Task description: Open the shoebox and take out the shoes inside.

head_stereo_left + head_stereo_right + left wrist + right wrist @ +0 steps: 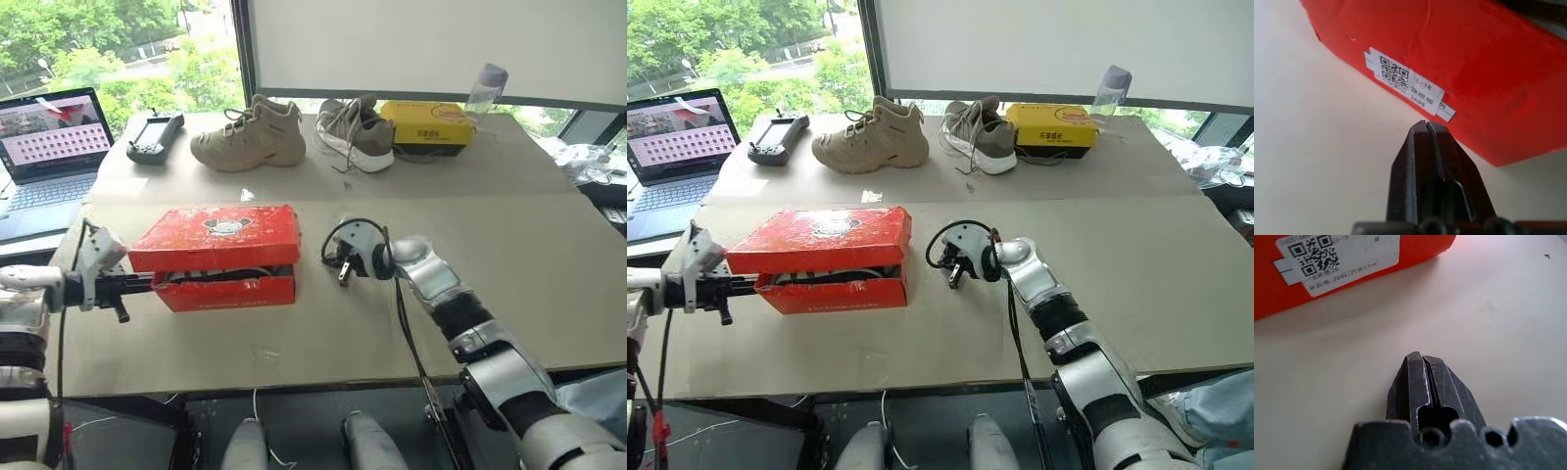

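Note:
The red shoebox [220,240] lies on the table a little left of centre, its lid raised slightly along the front so a dark gap shows. The shoes are hidden inside it. My left gripper [147,284] is shut and points at the box's left end; in the left wrist view its fingertips [1427,125] sit just short of the white label [1408,83] there. My right gripper [343,272] is shut with nothing in it, a short way off the box's right end. The right wrist view has bare table between its fingertips [1420,357] and the labelled end [1337,259].
Along the back of the table stand a handheld controller [154,135], a tan boot [250,135], a grey sneaker [355,132], a yellow box [426,125] and a water bottle [485,90]. An open laptop [54,147] sits at the far left. The table's front edge [294,377] is near.

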